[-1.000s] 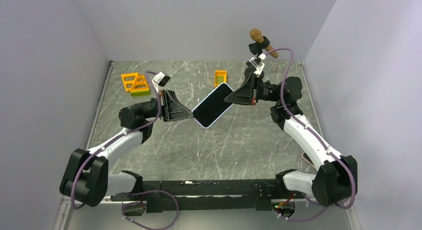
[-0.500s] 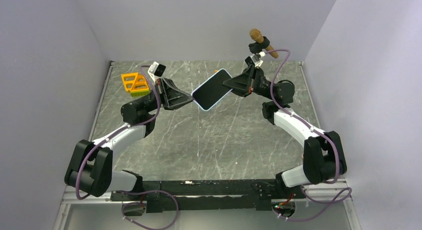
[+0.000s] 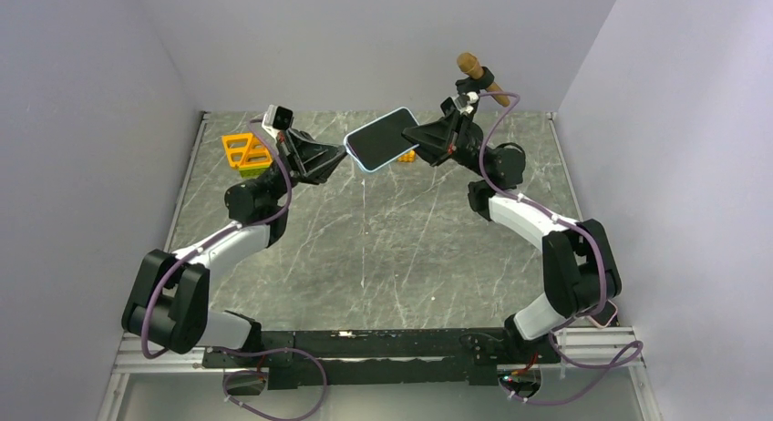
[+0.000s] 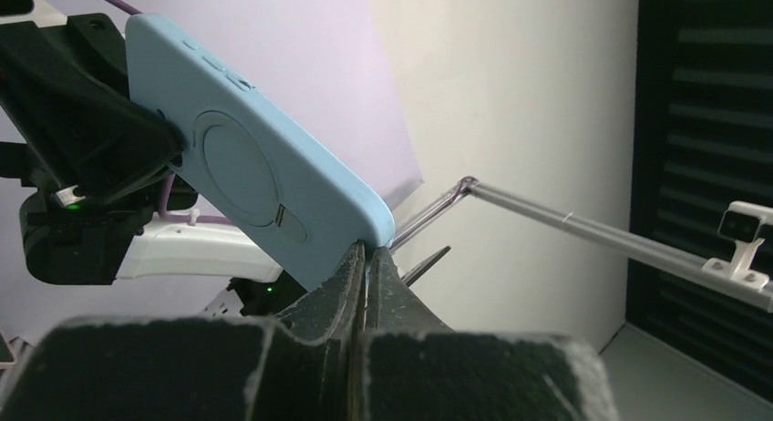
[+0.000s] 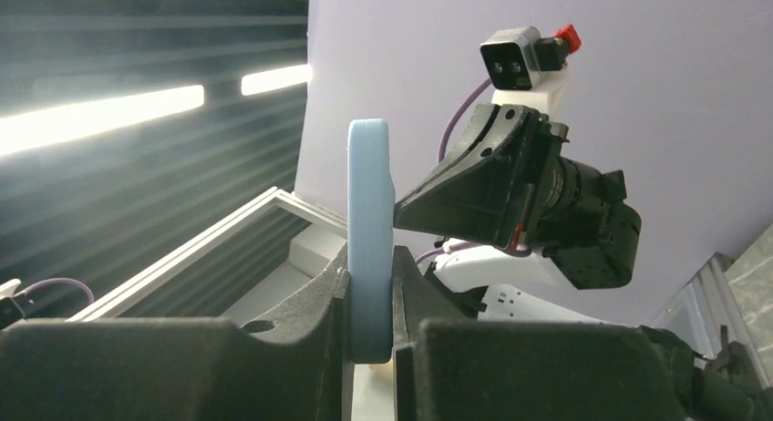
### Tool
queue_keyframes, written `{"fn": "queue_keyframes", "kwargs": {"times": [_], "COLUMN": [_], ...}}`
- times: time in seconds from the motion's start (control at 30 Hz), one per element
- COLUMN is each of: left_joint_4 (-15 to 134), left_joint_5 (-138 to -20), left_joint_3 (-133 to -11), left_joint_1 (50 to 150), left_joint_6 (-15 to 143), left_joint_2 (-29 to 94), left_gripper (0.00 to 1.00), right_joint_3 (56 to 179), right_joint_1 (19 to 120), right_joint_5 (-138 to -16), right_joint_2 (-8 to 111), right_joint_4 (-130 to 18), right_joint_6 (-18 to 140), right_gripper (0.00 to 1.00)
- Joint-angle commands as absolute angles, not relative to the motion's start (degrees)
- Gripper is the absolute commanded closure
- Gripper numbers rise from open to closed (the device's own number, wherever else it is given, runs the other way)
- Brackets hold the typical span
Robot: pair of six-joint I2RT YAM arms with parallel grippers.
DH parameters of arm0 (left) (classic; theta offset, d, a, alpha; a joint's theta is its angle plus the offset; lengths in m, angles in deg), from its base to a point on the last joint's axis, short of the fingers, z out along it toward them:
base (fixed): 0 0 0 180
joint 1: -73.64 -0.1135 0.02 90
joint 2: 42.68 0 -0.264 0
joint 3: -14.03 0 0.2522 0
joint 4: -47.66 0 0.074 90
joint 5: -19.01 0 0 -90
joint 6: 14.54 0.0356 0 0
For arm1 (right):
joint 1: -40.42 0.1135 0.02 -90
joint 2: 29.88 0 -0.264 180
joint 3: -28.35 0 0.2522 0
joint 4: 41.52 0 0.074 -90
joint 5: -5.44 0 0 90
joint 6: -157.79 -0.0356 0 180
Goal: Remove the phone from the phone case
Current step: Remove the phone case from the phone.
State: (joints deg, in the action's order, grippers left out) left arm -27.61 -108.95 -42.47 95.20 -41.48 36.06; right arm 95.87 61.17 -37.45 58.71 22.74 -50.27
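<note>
**Clerk:** Largest item first?

**Checker:** Tabletop (image 3: 410,248). It is grey-green and veined and fills the centre of the overhead frame. The task's thing does not rest on it.

**Clerk:** Next?

**Checker:** Phone (image 3: 383,137), dark screen upward, seated in a pale blue phone case (image 4: 244,170). It is held in the air at the upper centre of the overhead frame. Its long axis runs from lower left to upper right, bridging the gap between the two arms.

**Clerk:** Grippers?

**Checker:** The right gripper (image 5: 369,289) is at the upper-right end. Its jaws are closed to the thickness of the case, clamping front and back, and its own wrist view shows the case edge-on. The left gripper (image 4: 368,257) is at the lower-left end. Its jaws are almost together, nipping what looks like only the corner lip of the case.

**Clerk:** Which arm is nearer?

**Checker:** Neither. Each touches one end, and the two face each other along the long axis. My judgement is that the coming move depends on this. The left could peel the lip away while the right steadies the body.

**Clerk:** Smaller items?

**Checker:** Orange lattice pieces (image 3: 246,153) lie at the upper left of the overhead frame, well apart from the phone. Another orange bit sits partly hidden behind the phone.

**Clerk:** Brands, labels, writing?

**Checker:** None legible. The back of the case shows a raised ring with a short tab beneath it, and moulded side buttons. No logo can be read.
</note>
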Motion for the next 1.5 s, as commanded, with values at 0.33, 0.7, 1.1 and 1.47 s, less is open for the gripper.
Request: {"fn": "queue_keyframes", "kwargs": {"times": [0.33,0.7,1.1,1.47], "left_joint_4": [17.4,78.4,53.8,44.6], "left_joint_5": [-115.6,-98.7,-122.1,-127.0], "left_joint_3": [-40.1,-53.1,-55.7,-55.0], "left_joint_1": [96.8,96.9,104.1,104.9], "left_joint_6": [-9.7,27.3,19.7,13.5], "left_joint_2": [19.0,3.2,18.2,20.5], "left_gripper": [0.53,0.08,0.13,1.0], "right_joint_3": [92.6,114.4,119.9,116.2], "right_joint_1": [59.9,57.9,61.8,65.4], "right_joint_5": [-34.9,-18.1,-12.4,-17.3], "right_joint_2": [46.5,43.7,47.5,47.7], "right_joint_4": [10.9,-64.6,-67.0,-49.9], "right_joint_6": [-39.1,16.3,21.9,6.2], "right_gripper": [1.0,1.0,1.0,0.95]}}
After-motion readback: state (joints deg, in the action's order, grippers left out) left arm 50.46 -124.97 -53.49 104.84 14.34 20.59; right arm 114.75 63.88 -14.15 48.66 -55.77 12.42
